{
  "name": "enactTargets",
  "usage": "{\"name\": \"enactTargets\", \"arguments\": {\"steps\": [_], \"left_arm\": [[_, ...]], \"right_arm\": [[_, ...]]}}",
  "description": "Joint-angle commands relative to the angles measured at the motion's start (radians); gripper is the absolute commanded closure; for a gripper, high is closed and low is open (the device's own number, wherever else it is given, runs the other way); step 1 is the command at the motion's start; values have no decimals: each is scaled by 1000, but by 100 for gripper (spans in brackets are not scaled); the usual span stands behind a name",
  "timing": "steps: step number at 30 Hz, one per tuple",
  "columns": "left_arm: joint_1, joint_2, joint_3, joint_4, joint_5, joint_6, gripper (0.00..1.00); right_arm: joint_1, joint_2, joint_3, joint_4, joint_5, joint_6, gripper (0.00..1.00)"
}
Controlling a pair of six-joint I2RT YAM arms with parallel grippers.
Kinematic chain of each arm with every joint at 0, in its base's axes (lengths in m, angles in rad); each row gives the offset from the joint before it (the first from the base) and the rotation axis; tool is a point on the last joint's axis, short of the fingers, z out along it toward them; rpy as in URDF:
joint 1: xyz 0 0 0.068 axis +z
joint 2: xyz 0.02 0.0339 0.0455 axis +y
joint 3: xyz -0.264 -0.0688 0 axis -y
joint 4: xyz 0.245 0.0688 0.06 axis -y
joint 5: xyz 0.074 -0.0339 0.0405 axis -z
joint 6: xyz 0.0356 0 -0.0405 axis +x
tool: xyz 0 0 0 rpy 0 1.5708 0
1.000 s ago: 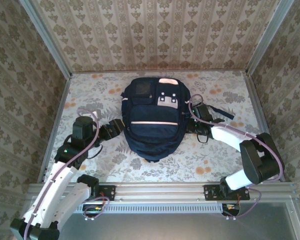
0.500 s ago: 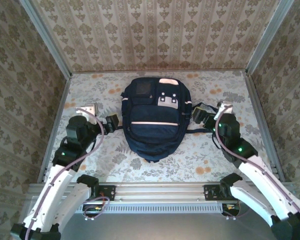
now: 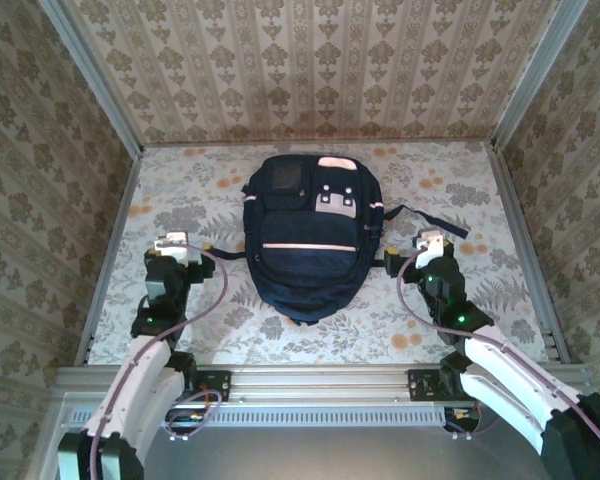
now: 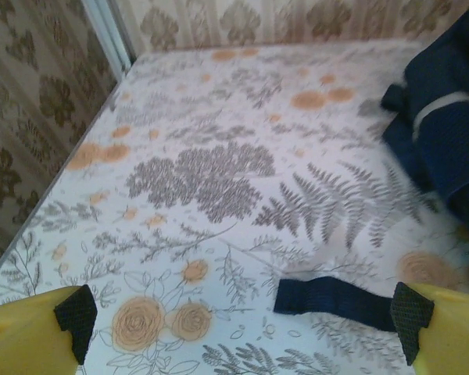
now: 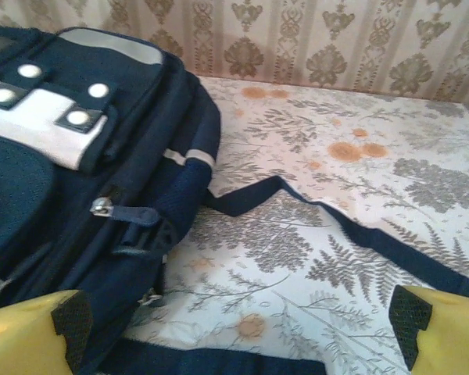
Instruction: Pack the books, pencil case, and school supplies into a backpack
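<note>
A: Backpack, where?
B: The backpack (image 3: 305, 240) lies flat mid-table (image 3: 190, 190), front face up, top end toward the far wall (image 3: 310, 70). There's a grey patch (image 5: 39, 117) with studs near the top and a zipper pull (image 5: 102, 205) on its side.
A: Straps?
B: A long strap (image 5: 336, 226) trails off the bag's right side across the floral cloth. A short strap end (image 4: 332, 298) lies on the cloth at its left, apart from the bag body.
A: Claws?
B: The left gripper (image 4: 244, 312) is spread wide, holding nothing, low over the table just left of the bag. The strap end sits between its fingers, by the pad nearer the bag. Touching or not, can't tell, it's blurry. The right gripper (image 5: 238, 319) is wide too, empty, just right of the bag.
</note>
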Motion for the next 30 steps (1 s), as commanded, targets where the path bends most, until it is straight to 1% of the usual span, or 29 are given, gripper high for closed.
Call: {"name": "enactTargets", "arguments": {"steps": [1, 3, 4, 6, 8, 9, 10, 12, 14, 16, 17, 18, 19, 20, 21, 24, 26, 28, 30], "left_arm": [[46, 121, -3, 112, 31, -27, 0], [58, 225, 5, 161, 68, -22, 0], [61, 268, 29, 138, 83, -18, 0], [57, 365, 80, 166, 121, 21, 0], [52, 452, 121, 206, 110, 47, 0], [49, 480, 126, 253, 92, 59, 0], [48, 497, 115, 318, 82, 66, 0], [49, 540, 56, 556, 77, 83, 0], [48, 603, 34, 699, 80, 105, 0], [58, 704, 7, 851, 96, 117, 0], [63, 772, -28, 972, 95, 111, 0], [67, 855, -61, 1145, 80, 119, 0], [68, 848, -69, 1149, 78, 115, 0], [70, 804, -48, 1029, 92, 102, 0], [77, 797, 2, 936, 121, 105, 0], [86, 800, 119, 723, 158, 107, 0], [101, 806, 130, 713, 170, 92, 0], [106, 807, 134, 707, 176, 89, 0], [106, 806, 134, 705, 177, 87, 0]], "right_arm": [[-21, 67, 43, 135, 96, -72, 0], [-62, 107, 38, 154, 109, -51, 0], [-77, 116, 32, 166, 99, -38, 0], [-108, 131, 20, 183, 59, -24, 0], [-116, 144, 16, 186, 36, -60, 0], [-120, 150, 6, 202, 41, -65, 0], [-125, 154, -4, 218, 40, -65, 0], [-148, 169, -23, 250, 29, -78, 0], [-172, 201, -28, 282, 21, -67, 0], [-189, 239, -41, 336, 23, -50, 0], [-198, 266, -56, 399, 27, -39, 0], [-202, 278, -63, 428, 31, -43, 0], [-209, 281, -65, 439, 19, -52, 0], [-230, 289, -69, 456, -4, -58, 0], [-256, 299, -69, 468, -24, -59, 0], [-340, 315, -34, 411, -38, 7, 0], [-381, 341, 1, 370, -41, 44, 0], [-400, 394, 30, 391, -76, 41, 0], [-407, 456, 50, 443, -141, 20, 0]]}}
